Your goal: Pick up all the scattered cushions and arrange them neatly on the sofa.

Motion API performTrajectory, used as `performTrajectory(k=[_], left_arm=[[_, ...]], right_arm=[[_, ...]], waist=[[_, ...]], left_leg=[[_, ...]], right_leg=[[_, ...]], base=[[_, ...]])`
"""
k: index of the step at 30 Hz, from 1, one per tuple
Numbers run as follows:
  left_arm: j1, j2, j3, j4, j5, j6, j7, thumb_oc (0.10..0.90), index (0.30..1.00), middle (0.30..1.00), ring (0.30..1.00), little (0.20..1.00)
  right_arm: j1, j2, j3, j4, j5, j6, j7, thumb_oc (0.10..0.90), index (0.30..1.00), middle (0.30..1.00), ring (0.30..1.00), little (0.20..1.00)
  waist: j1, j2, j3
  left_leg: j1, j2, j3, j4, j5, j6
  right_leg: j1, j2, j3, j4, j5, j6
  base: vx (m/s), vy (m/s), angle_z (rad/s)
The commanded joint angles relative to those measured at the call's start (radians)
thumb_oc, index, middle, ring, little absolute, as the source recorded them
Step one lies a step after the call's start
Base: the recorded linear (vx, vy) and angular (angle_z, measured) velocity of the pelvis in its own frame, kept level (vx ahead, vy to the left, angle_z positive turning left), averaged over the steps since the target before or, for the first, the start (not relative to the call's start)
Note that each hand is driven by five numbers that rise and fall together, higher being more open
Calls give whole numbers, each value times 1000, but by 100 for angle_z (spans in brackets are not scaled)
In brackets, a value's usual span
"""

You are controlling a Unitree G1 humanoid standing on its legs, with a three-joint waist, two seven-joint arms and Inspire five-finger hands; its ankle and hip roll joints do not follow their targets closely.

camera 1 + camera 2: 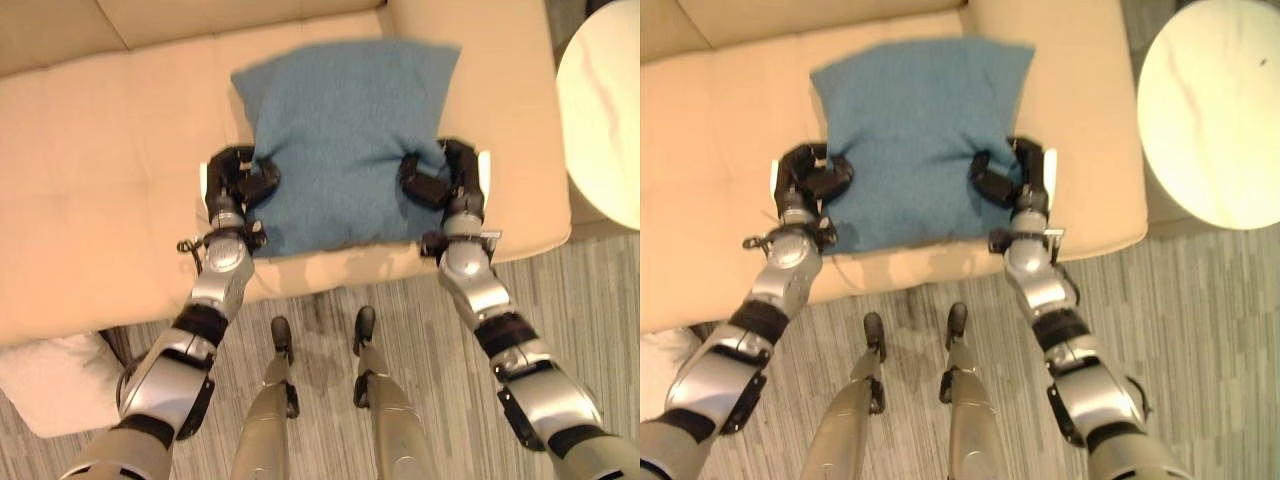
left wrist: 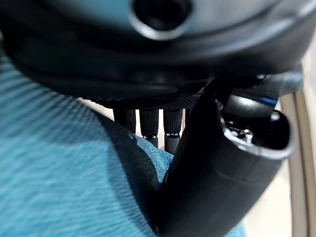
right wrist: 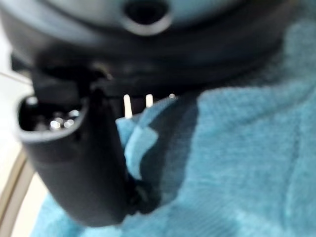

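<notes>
A blue cushion lies flat on the seat of the beige sofa, near its front edge and right end. My left hand pinches the cushion's left edge, thumb on top and fingers under the cloth. My right hand grips the right edge the same way. In the left wrist view the thumb presses into the blue cushion. In the right wrist view the thumb digs into the blue cloth.
A round white side table stands to the right of the sofa. A white cushion lies on the striped floor at the lower left, below the sofa's front edge. The sofa seat left of the blue cushion is bare.
</notes>
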Motion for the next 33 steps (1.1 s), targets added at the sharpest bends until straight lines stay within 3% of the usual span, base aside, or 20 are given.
performTrajectory(k=[1, 7, 10, 13, 16, 17, 19, 21, 28, 29, 30, 33], left_arm=[[-4, -97, -51, -125, 56, -101, -66, 400, 300, 300, 300, 300], [208, -129, -42, -294, 63, -91, -113, 400, 300, 300, 300, 300], [282, -135, -41, -353, 46, -91, -137, 400, 300, 300, 300, 300], [328, -132, -48, -391, 46, -91, -166, 400, 300, 300, 300, 300], [378, -122, -51, -411, 53, -81, -188, 400, 300, 300, 300, 300], [401, -116, -46, -422, 64, -76, -188, 400, 300, 300, 300, 300], [424, -109, -41, -436, 74, -76, -186, 400, 300, 300, 300, 300], [456, -103, -41, -450, 77, -74, -197, 400, 300, 300, 300, 300], [517, -52, -43, -497, 105, -65, -219, 400, 300, 300, 300, 300], [528, -33, -36, -514, 106, -63, -217, 400, 300, 300, 300, 300], [532, -26, -35, -520, 107, -61, -217, 400, 300, 300, 300, 300], [532, -16, -28, -526, 114, -66, -220, 400, 300, 300, 300, 300]], right_arm=[[3, 92, 43, -128, -51, -92, 74, 400, 300, 300, 300, 300], [218, 92, -1, -298, -57, -105, 142, 400, 300, 300, 300, 300], [286, 66, -28, -367, -67, -109, 163, 400, 300, 300, 300, 300], [315, 42, -40, -418, -87, -104, 172, 400, 300, 300, 300, 300], [344, 35, -60, -464, -94, -104, 182, 400, 300, 300, 300, 300], [357, 43, -70, -484, -93, -105, 179, 400, 300, 300, 300, 300], [365, 52, -82, -504, -87, -109, 173, 400, 300, 300, 300, 300], [379, 63, -78, -524, -97, -110, 182, 400, 300, 300, 300, 300], [407, 93, -77, -539, -102, -93, 218, 400, 300, 300, 300, 300], [409, 106, -72, -540, -100, -87, 226, 400, 300, 300, 300, 300], [408, 114, -68, -539, -94, -83, 232, 400, 300, 300, 300, 300], [407, 126, -64, -539, -95, -86, 239, 400, 300, 300, 300, 300]], waist=[[7, -10, -156], [19, -6, -154], [26, -14, -147], [44, -14, -140], [59, -26, -161], [69, -32, -177], [79, -42, -182], [87, -30, -199], [109, -60, -241], [111, -59, -236], [109, -57, -232], [105, -46, -220]], left_leg=[[33, -30, -40, 102, -205, -31], [150, -4, -73, 130, -210, -52], [143, 0, -85, 206, -205, -74], [107, 21, -77, 293, -154, -97], [92, 43, -43, 210, -151, -74], [77, 60, -23, 129, -105, -74], [49, 80, -1, 93, -105, -86], [98, 91, 11, 26, -75, -70], [162, 26, 30, 67, -139, -17], [196, 4, 44, 65, -163, 13], [211, -4, 47, 60, -169, 27], [259, -14, 52, 32, -179, 47]], right_leg=[[33, -19, 28, 51, -124, 55], [204, 4, -33, 60, -201, 26], [271, 6, -71, 52, -230, 7], [318, 12, -104, 43, -254, -8], [348, 9, -132, 28, -261, 4], [369, 15, -140, 18, -268, 15], [399, 16, -129, 16, -302, 24], [413, 18, -130, 24, -286, 40], [436, -66, -84, 88, -261, 94], [409, -109, -67, 193, -230, 117], [388, -118, -51, 246, -214, 120], [320, -114, -28, 351, -201, 119]], base=[[72, -96, 12], [70, -140, 28], [37, -105, 52], [36, -26, 42], [145, 42, 46], [229, 118, 55], [243, 159, 39], [193, 243, 22], [198, 262, -11], [126, 311, -15], [142, 391, -25], [93, 208, -42]])
